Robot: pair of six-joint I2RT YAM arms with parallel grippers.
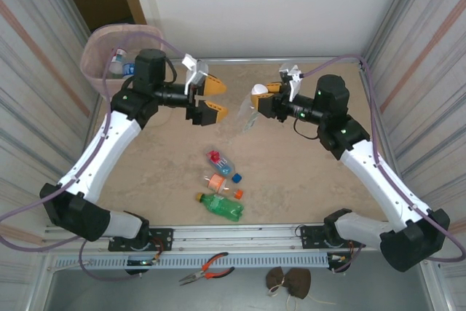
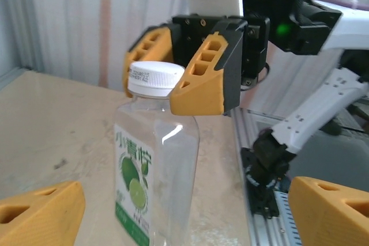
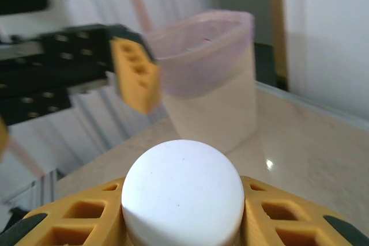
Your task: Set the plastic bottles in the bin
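Top external view: the right gripper (image 1: 263, 95) is clamped on the neck of a white-capped clear bottle (image 1: 250, 117) above mid-table. It faces the left gripper (image 1: 216, 100), whose jaws stand apart. This looks like a handover. Next, the left must close on the bottle, then carry it to the bin (image 1: 98, 38) at the far left.

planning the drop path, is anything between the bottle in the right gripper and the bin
Yes: the left gripper, open, sits between the white-capped bottle held in the right gripper and the bin at the far left corner.
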